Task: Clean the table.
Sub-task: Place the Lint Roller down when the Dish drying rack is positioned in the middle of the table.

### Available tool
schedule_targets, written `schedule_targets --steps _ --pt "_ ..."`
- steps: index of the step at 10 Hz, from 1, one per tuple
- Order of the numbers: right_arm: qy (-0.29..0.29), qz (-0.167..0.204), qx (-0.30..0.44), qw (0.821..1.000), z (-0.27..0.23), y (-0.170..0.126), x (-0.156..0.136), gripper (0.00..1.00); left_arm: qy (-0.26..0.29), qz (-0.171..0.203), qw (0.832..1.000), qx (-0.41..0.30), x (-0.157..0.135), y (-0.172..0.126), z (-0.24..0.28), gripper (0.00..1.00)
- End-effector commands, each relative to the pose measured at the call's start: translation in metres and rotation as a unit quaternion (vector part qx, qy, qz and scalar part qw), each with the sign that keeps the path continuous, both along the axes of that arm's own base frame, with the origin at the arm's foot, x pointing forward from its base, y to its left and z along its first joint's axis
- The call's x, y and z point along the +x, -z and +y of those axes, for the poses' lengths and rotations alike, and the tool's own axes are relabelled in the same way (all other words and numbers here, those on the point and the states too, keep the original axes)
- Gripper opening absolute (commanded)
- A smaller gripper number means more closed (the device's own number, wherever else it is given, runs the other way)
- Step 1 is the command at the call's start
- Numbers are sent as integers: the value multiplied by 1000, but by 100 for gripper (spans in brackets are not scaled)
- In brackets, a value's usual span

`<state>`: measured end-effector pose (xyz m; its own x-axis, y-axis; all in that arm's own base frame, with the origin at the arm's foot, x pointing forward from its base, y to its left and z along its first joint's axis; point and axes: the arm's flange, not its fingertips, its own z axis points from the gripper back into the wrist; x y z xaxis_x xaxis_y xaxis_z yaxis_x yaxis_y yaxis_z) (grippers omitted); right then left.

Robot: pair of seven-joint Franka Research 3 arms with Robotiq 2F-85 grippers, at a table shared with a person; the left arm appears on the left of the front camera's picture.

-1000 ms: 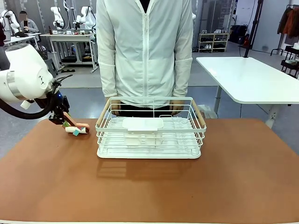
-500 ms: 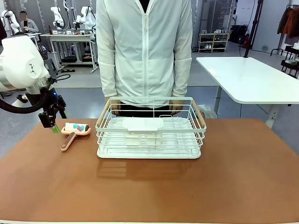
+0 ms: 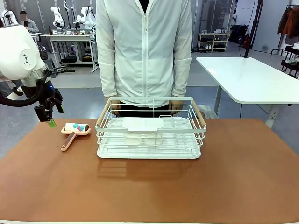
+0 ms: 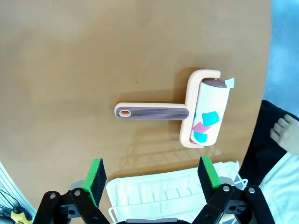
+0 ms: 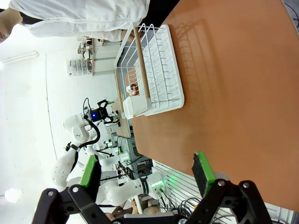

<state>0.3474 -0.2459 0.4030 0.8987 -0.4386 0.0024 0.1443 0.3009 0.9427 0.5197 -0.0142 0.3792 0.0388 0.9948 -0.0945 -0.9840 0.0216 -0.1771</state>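
The table [image 3: 196, 186] is big and flat, with a dull red-brown top and a thin pale edge. It stretches right across the front view, from the near edge out to the person [image 3: 145, 51] standing at the far side.

A white wire basket [image 3: 150, 128] sits on the far middle of the table, and the person's hands hang down behind it. Just left of the basket lies a lint roller [image 3: 74, 132] with a peach handle. Its white roll has blue and pink paper bits stuck to it. It does not touch the basket.

The whole near half and the right side of the table top are bare, so there is lots of room there.

The left gripper [image 3: 45, 113] hangs over the far left edge of the table, up and to the left of the roller. In the left wrist view [image 4: 152, 175] its green pads are wide apart with nothing between them. The right gripper [image 5: 145, 173] also has its fingers spread wide and empty.

The basket's wires hide part of the white tray [image 3: 142, 124] inside it, and the table's near corners are cut off.
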Motion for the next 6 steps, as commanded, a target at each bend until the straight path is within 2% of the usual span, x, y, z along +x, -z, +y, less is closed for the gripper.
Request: schedule_targets --steps 1,6 --pt "3 -12 4 1000 2 -2 -2 100 -3 6 1000 -5 0 4 1 100" --pt "3 -12 4 1000 2 -2 -2 100 -3 6 1000 -5 0 4 1 100"
